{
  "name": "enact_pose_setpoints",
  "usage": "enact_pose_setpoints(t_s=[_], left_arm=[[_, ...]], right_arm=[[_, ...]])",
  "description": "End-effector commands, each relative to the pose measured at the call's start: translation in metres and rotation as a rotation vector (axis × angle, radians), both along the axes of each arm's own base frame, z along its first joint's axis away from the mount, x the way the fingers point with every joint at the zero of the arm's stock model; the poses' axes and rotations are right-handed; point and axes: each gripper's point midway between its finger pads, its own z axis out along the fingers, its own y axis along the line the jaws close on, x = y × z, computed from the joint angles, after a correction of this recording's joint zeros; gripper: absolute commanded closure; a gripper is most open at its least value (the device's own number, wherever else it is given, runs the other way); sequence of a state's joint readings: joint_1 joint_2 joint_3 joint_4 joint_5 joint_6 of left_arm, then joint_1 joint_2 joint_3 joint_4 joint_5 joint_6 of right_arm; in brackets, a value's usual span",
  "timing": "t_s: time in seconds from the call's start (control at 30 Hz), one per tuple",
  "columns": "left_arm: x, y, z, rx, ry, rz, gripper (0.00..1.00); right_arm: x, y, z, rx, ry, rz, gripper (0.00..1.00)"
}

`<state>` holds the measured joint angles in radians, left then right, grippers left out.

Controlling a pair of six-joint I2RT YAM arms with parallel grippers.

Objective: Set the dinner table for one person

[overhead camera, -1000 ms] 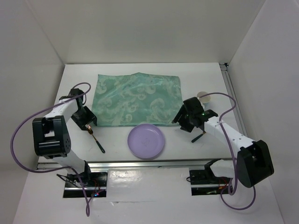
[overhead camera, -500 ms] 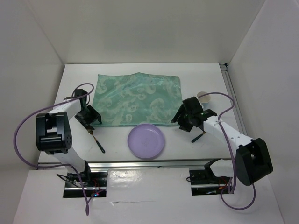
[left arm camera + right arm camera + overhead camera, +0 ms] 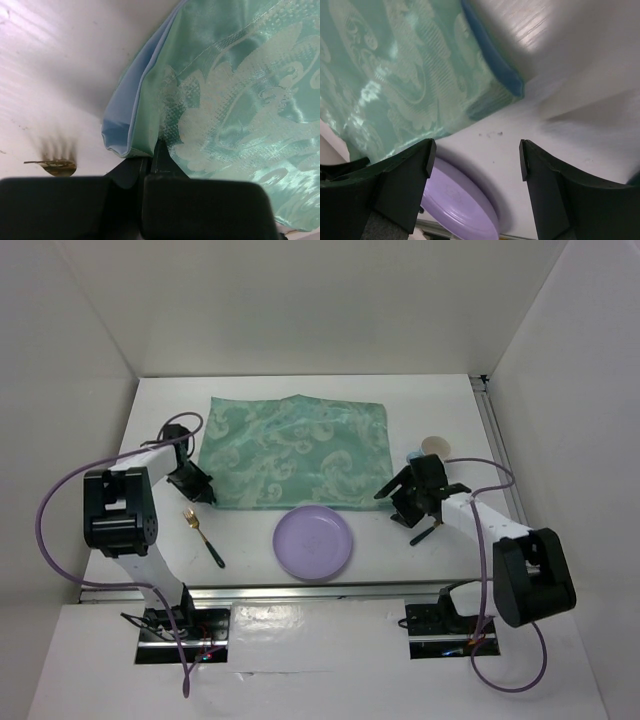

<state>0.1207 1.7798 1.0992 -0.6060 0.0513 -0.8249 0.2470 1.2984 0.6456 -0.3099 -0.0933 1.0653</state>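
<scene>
Table: white top, fills the floor of the enclosure, both arm bases at its near edge, everything else resting on it. Green mat lies flat at centre-back, long side across. Purple plate sits just in front of the mat's near edge, slightly right of centre, apart from both arms. Fork lies left of the plate on bare table, gold head toward the back, dark handle angled toward the near edge. Cup stands just off the mat's right edge. A dark handle pokes out from beneath the right arm; the rest of that item is hidden. Left claw is at the mat's near-left corner. In the left wrist view the left claw has its fingers pressed together on the mat, pinching the corner, which is raised and curled so the blue underside shows; fork tines are visible just to the left on the table. Right claw is low by the mat's near-right corner. In the right wrist view the right claw is spread wide with nothing between the fingers; the mat corner lies ahead of it, not touched, and the plate rim shows at lower left.
</scene>
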Motion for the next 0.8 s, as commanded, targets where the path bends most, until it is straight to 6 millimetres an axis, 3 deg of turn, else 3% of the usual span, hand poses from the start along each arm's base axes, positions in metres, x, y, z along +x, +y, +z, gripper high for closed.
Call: enact_pose_setpoints(t_s=[0.0, 0.13, 0.23, 0.27, 0.3, 0.37, 0.4, 0.5, 0.53, 0.6, 0.63, 0.67, 0.73, 0.77], left_arm=[[0.010, 0.000, -0.002, 0.001, -0.008, 0.007, 1.00], [0.021, -0.002, 0.015, 0.005, -0.050, -0.002, 1.00], [0.031, -0.001, 0.027, 0.009, -0.082, -0.002, 1.00], [0.030, -0.001, 0.030, 0.011, -0.079, -0.014, 1.00], [0.035, -0.001, 0.040, 0.008, -0.100, -0.027, 1.00], [0.043, -0.006, 0.051, -0.015, -0.130, -0.061, 1.00], [0.046, -0.009, 0.059, -0.049, -0.152, -0.099, 1.00], [0.068, -0.007, 0.097, -0.031, -0.232, -0.152, 1.00], [0.077, -0.006, 0.117, -0.021, -0.267, -0.163, 1.00], [0.085, -0.002, 0.143, 0.011, -0.324, -0.183, 1.00], [0.094, 0.001, 0.174, 0.043, -0.400, -0.198, 1.00], [0.093, 0.002, 0.188, 0.052, -0.424, -0.206, 1.00], [0.094, 0.006, 0.219, 0.075, -0.490, -0.210, 1.00], [0.094, 0.011, 0.250, 0.097, -0.568, -0.200, 1.00]], right_arm=[[0.029, 0.006, -0.007, 0.060, -0.030, -0.058, 0.21], [0.032, 0.018, -0.031, 0.052, 0.027, -0.065, 0.24], [0.038, 0.024, -0.040, 0.021, 0.037, -0.108, 0.35], [0.041, 0.025, -0.038, 0.009, 0.022, -0.122, 0.42], [0.045, 0.024, -0.035, -0.022, 0.011, -0.154, 0.70], [0.052, 0.022, -0.028, -0.046, -0.018, -0.181, 1.00], [0.056, 0.021, -0.024, -0.054, -0.027, -0.189, 1.00], [0.083, 0.018, 0.018, -0.116, -0.144, -0.152, 1.00], [0.099, 0.020, 0.047, -0.125, -0.207, -0.146, 1.00], [0.114, 0.022, 0.078, -0.144, -0.277, -0.116, 1.00], [0.119, 0.020, 0.096, -0.165, -0.316, -0.107, 1.00], [0.127, 0.021, 0.129, -0.154, -0.384, -0.112, 1.00], [0.130, 0.021, 0.161, -0.159, -0.469, -0.087, 1.00], [0.128, 0.020, 0.192, -0.142, -0.536, -0.089, 1.00]])
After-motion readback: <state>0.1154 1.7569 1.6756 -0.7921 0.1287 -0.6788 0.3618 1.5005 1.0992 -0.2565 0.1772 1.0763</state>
